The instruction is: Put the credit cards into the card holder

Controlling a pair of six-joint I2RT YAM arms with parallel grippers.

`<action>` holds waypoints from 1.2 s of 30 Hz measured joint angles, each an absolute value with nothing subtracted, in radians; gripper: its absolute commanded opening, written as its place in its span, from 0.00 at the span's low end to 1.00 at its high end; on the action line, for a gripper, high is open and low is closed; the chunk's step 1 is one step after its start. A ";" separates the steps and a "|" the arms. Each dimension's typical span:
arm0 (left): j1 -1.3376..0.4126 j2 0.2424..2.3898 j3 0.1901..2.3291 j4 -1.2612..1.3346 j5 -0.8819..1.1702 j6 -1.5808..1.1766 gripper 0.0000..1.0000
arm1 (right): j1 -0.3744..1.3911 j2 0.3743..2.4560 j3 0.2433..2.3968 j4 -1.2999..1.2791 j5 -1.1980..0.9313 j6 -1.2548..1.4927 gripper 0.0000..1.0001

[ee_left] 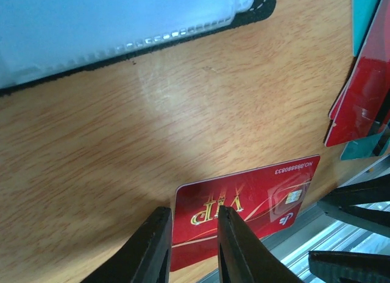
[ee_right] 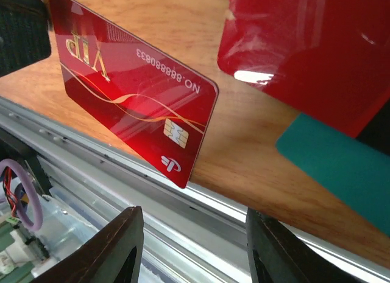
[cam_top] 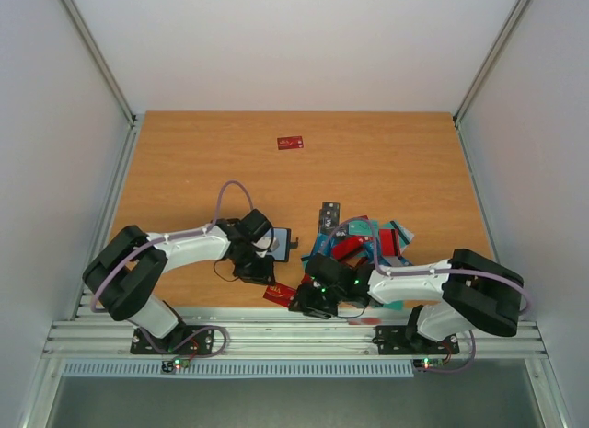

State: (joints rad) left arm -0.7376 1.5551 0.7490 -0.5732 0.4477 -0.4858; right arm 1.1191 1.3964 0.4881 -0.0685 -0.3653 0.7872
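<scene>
A red VIP credit card (ee_left: 256,195) (ee_right: 134,88) (cam_top: 279,294) lies at the table's near edge, one corner overhanging the metal rail. My left gripper (ee_left: 194,213) (cam_top: 263,279) hovers over the card's end with its jaws narrowly apart. One finger is over the card and the other is beside its edge, with nothing pinched between them. Just off the table edge by the overhanging corner, my right gripper (ee_right: 192,215) (cam_top: 306,304) is open and empty. The black card holder (ee_left: 122,21) (cam_top: 278,241) lies open, its clear sleeve up, just beyond the left gripper. More red and teal credit cards (cam_top: 368,242) are heaped to the right.
A single red card (cam_top: 291,143) lies far back on the wooden table and a dark card (cam_top: 329,212) sits behind the heap. Red (ee_right: 304,45) and teal (ee_right: 341,167) cards lie close to my right gripper. The aluminium rail (ee_right: 91,173) runs along the near edge.
</scene>
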 measured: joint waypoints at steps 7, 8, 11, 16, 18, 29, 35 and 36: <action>-0.743 1.555 0.742 -0.563 0.469 -0.482 0.24 | 1.127 1.443 0.453 0.056 -0.361 0.836 0.48; -0.746 1.555 0.741 -0.563 0.472 -0.482 0.24 | 1.129 1.454 0.448 0.080 -0.367 0.844 0.48; -0.749 1.555 0.738 -0.561 0.482 -0.482 0.24 | 1.133 1.471 0.437 0.128 -0.377 0.861 0.48; -0.754 1.555 0.733 -0.557 0.496 -0.485 0.24 | 1.134 1.493 0.421 0.201 -0.393 0.888 0.48; -0.756 1.555 0.731 -0.556 0.503 -0.486 0.24 | 1.134 1.497 0.414 0.226 -0.395 0.898 0.47; -0.769 1.555 0.723 -0.557 0.529 -0.490 0.23 | 1.136 1.529 0.325 0.462 -0.405 0.963 0.42; -0.776 1.555 0.720 -0.556 0.537 -0.498 0.23 | 1.140 1.574 0.273 0.642 -0.407 0.992 0.38; -0.779 1.555 0.720 -0.556 0.537 -0.501 0.23 | 1.140 1.581 0.269 0.662 -0.405 0.995 0.37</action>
State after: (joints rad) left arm -0.7788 1.5547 0.7197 -0.5564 0.5369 -0.5007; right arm 1.1400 1.5810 0.2691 0.6617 -0.4049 0.9947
